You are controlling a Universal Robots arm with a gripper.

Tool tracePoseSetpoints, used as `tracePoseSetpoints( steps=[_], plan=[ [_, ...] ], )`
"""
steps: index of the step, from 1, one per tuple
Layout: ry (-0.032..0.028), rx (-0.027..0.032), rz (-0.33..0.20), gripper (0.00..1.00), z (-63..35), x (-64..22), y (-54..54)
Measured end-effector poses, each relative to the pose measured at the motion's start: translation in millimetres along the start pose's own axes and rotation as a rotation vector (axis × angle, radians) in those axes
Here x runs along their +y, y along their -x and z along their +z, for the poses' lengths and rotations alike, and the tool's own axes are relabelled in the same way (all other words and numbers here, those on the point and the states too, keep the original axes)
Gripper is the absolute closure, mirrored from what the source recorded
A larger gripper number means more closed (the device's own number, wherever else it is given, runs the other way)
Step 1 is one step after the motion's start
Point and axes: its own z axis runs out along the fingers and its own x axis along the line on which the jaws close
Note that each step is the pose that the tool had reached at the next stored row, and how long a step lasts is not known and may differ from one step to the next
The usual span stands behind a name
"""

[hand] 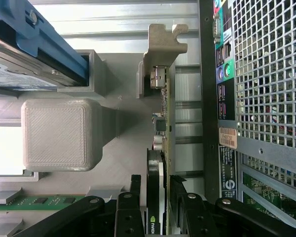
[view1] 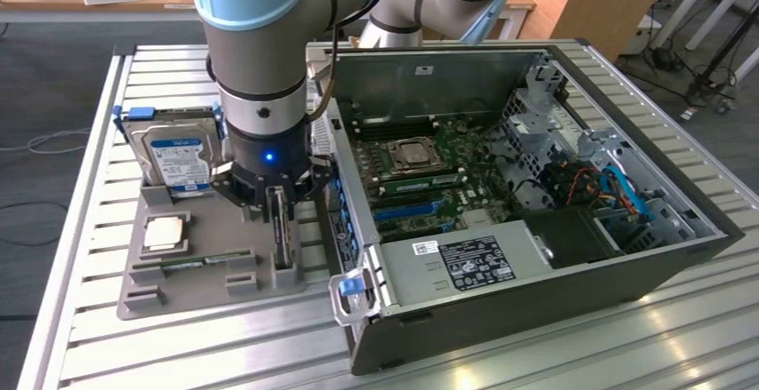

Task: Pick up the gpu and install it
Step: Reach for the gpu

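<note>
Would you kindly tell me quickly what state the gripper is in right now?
Gripper: open, straddling the upright gpu, not clamped on it.

The arm is held nearly upright in the exterior view, grey tube and pale blue joint caps stacked one above the other. The wrist is turned straight down, and a small blue light is lit on it. The black gripper is pointed downward. Its two fingers are kept parted, with the dark linkages splayed to either side.
</note>
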Motion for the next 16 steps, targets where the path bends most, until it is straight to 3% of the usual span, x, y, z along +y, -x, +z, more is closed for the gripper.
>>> tracePoseSetpoints(
  steps=[7, 12, 16],
  plan=[
    [0.0000, 0.0000, 0.000, 0.63, 0.0, 0.0, 0.0],
    [0.0000, 0.0001, 0.000, 0.73, 0.0, 0.0, 0.0],
    [-0.0001, 0.0000, 0.000, 0.73, 0.0, 0.0, 0.0]
  ],
)
